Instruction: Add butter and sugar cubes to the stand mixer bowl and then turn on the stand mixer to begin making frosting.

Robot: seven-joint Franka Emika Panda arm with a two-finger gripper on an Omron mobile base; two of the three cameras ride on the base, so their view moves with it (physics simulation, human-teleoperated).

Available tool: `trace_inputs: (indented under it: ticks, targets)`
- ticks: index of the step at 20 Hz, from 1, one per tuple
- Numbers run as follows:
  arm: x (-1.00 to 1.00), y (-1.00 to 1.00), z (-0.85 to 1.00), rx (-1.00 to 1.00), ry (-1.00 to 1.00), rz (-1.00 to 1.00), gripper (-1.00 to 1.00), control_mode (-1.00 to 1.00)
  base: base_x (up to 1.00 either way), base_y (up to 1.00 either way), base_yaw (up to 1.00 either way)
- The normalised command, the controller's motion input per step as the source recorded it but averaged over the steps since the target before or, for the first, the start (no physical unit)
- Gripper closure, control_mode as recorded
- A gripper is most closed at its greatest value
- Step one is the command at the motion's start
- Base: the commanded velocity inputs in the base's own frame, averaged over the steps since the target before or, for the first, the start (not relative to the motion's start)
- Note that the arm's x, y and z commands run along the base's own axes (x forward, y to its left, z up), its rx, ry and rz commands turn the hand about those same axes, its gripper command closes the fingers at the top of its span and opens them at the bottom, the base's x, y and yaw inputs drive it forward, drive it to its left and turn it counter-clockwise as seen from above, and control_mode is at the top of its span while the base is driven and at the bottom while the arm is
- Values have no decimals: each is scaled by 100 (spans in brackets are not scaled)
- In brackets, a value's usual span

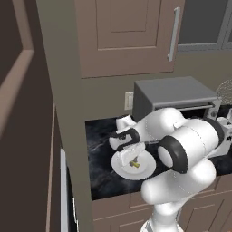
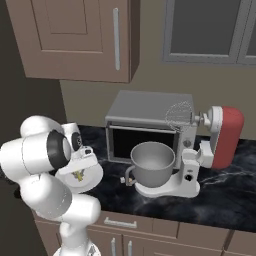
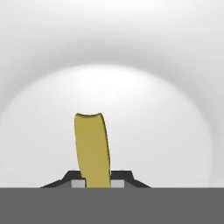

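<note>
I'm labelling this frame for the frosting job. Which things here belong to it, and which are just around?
Belong to the job:
butter, clamped in the hand
stand mixer bowl
stand mixer
white plate, under the butter

Just around:
microwave
upper cabinet

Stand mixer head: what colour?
Red; the stand mixer head shows best in the right base view.

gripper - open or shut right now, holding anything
gripper: shut on the butter, low over the white plate.
</note>
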Motion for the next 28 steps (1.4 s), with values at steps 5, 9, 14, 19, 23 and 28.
trace_inputs:
  ticks: [5,9,14,19,23,28]
  targets:
    - [-3,-10,-25,0,-6,0,100,-100,0,0,0]
    - [-48,-13,-3,-1,-25,-5,100,-100,0,0,0]
    - [-19,-9,26,-1,-19,-9,100,-100,0,0,0]
    - [-14,-13,55,0,-9,-11,100,-100,0,0,0]
    - [-2,-16,88,-5,0,-10,100,-100,0,0,0]
    - [-3,-12,79,-5,0,-4,100,-100,0,0,0]
